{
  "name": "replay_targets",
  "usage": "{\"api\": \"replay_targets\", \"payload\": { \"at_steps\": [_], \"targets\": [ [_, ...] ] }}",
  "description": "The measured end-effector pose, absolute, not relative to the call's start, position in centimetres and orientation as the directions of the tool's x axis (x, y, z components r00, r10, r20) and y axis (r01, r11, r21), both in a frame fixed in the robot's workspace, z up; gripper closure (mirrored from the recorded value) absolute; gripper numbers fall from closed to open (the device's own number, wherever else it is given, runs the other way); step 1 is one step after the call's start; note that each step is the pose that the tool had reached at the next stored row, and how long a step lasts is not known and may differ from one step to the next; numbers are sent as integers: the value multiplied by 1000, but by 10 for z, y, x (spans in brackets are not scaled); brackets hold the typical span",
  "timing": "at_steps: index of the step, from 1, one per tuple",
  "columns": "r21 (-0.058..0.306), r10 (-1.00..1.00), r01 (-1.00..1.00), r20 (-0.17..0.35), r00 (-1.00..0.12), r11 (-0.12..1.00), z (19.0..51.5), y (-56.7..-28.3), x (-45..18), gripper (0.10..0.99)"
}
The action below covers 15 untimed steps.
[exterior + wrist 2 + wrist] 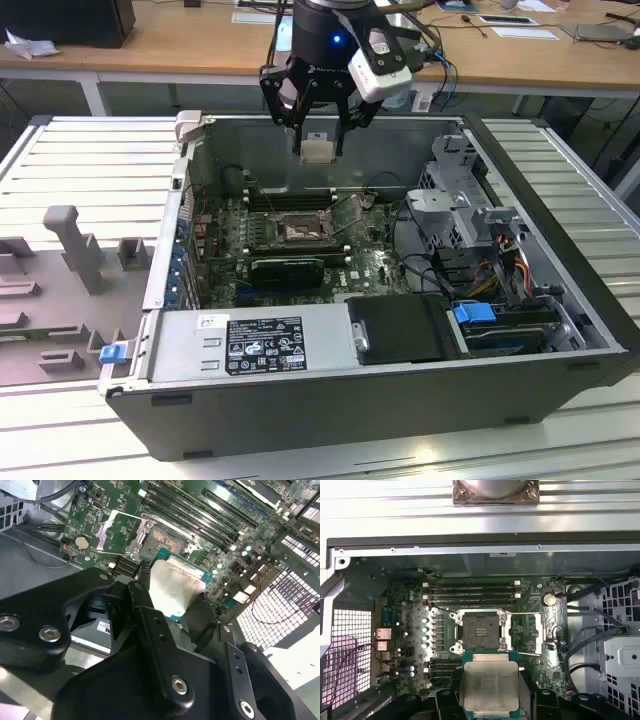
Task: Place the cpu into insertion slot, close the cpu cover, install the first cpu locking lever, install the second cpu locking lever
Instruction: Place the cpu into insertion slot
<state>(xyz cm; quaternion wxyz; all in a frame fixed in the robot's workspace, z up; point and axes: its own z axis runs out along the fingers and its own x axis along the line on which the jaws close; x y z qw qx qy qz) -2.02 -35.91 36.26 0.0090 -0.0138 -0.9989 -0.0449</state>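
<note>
Silvery cpu [490,687] hangs pinched by its edges in the gripper [318,151], well above the bare insertion slot [479,630], its sides roughly parallel to the slot's rim; the cpu cover [526,632] lies swung open beside the slot.

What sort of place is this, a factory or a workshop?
Probably a robotics lab or test workshop: an open computer case lies on a slatted metal table, the gripper holds the cpu above its motherboard, and wooden desks with papers stand behind.
</note>
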Motion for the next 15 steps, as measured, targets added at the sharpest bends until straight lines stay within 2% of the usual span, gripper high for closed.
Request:
{"api": "replay_targets", "payload": {
  "at_steps": [5, 15],
  "targets": [
    [89, 183, 184, 19, -983, 979, 362, -359, -20, 561],
    [89, 203, 204, 19, -979, 975, 360, -360, -20, 561]
  ]
}}
